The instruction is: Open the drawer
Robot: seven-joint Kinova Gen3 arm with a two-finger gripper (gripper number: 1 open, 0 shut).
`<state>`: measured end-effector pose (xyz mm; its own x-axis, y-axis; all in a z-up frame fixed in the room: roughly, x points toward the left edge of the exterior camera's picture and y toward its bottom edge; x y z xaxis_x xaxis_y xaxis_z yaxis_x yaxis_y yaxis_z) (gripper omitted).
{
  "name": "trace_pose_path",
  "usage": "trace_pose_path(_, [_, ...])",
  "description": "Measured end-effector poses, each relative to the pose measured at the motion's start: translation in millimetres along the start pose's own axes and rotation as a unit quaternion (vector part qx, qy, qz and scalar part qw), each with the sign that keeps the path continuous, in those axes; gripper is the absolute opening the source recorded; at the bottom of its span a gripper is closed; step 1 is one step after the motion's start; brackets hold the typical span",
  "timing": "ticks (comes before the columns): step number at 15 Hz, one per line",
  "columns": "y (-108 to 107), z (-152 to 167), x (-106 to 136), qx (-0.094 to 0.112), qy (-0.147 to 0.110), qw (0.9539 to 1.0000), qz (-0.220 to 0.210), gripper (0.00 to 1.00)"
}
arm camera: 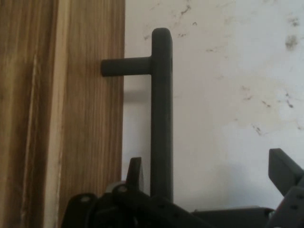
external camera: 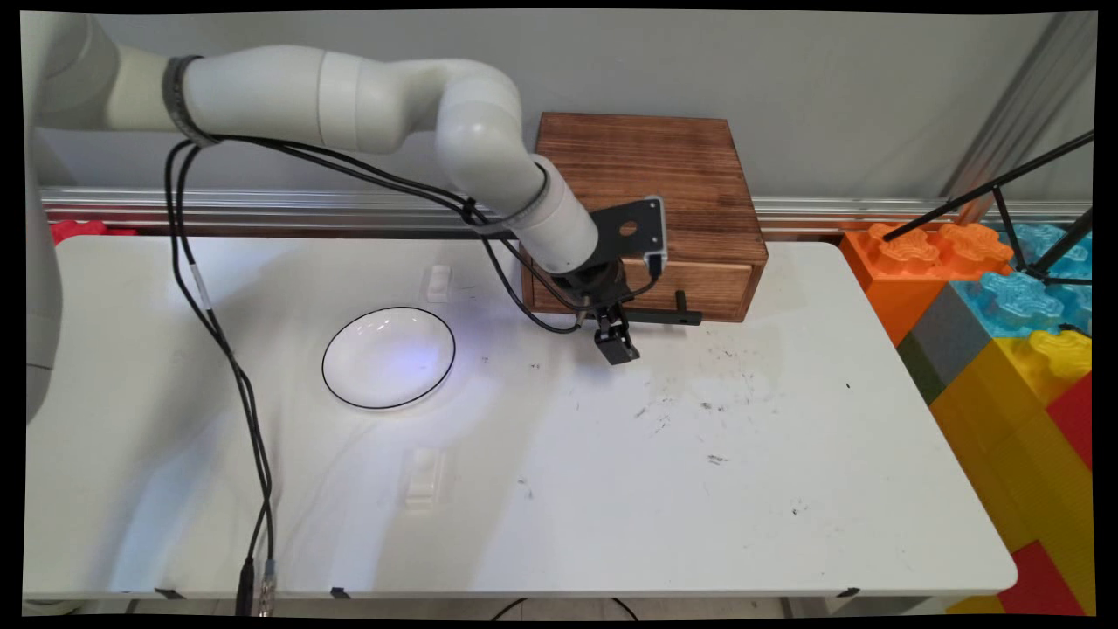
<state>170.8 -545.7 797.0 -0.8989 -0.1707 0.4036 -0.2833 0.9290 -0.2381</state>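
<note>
My black gripper [external camera: 617, 348] hangs low over the white table [external camera: 611, 489], just in front of a dark wooden box [external camera: 642, 170]. The box has a drawer [external camera: 707, 286] with a black bar handle [external camera: 668, 317]. In the hand view the handle [arm camera: 161, 109] runs up between my two fingers [arm camera: 135, 172], close to the left one. The other finger stands far off to the right, so the gripper [arm camera: 209, 164] is open around the bar and nothing is clamped. The drawer front [arm camera: 61, 118] fills the left side of that view and looks closed.
An empty white plate [external camera: 389, 356] with a dark rim lies left of the gripper. Black cables [external camera: 229, 349] hang from the arm down to the table's near edge. A stack of big coloured bricks [external camera: 1013, 349] and black tripod legs [external camera: 1004, 188] stand at the right.
</note>
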Motion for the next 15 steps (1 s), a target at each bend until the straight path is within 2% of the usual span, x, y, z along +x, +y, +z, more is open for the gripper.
trace_pose_path(8, [3.7, 29.2, 0.7, -0.004, 0.005, 1.0, 0.006, 1.0])
trace_pose_path(15, [12.8, 39.4, 2.1, -0.015, 0.012, 0.9998, 0.01, 1.0])
